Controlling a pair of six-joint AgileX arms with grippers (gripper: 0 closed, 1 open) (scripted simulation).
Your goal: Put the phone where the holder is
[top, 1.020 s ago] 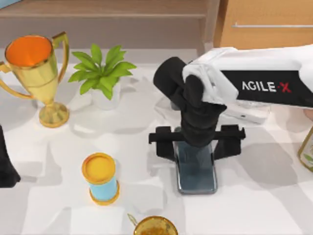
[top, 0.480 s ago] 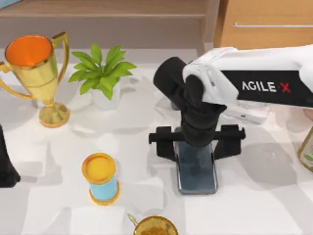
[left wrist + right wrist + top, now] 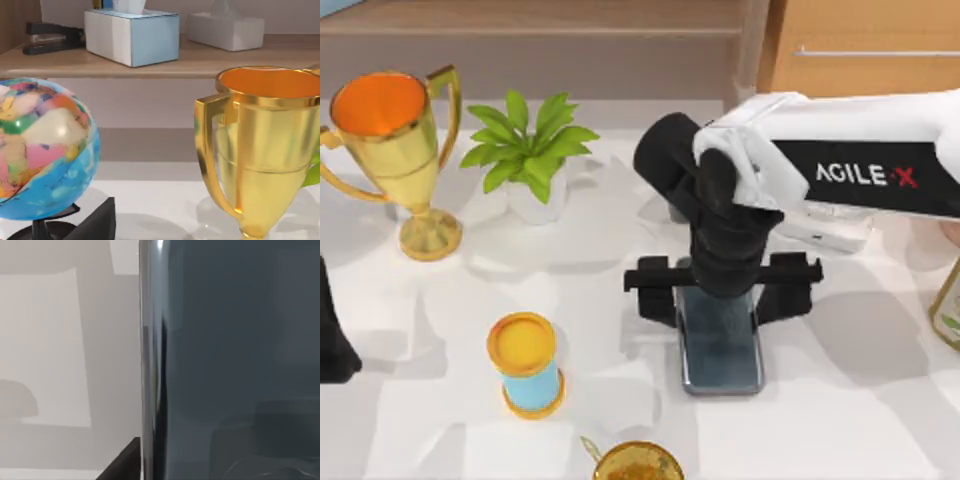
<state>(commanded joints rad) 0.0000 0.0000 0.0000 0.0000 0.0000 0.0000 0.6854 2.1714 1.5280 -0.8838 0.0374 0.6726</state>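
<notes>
The phone [image 3: 722,345] is a dark grey glossy slab between my right gripper's black fingers [image 3: 790,280] near the table's middle, its lower end on the tabletop. My right gripper [image 3: 723,282] hangs directly over the phone's upper half, covering it. In the right wrist view the phone [image 3: 240,360] is very close, its shiny edge running upright against the pale table. My left gripper [image 3: 332,345] is parked at the left edge of the table.
A gold trophy [image 3: 395,140] and a potted plant [image 3: 525,150] stand at the back left. In front are a blue-and-yellow spool [image 3: 528,365] and a gold object [image 3: 635,462]. Behind my right arm sits a white box [image 3: 830,232]; a bottle [image 3: 950,305] is at the right edge. A globe [image 3: 40,150] is near my left gripper.
My right arm has shifted very slightly over the phone. The phone stays in nearly the same place. The left arm has not moved.
</notes>
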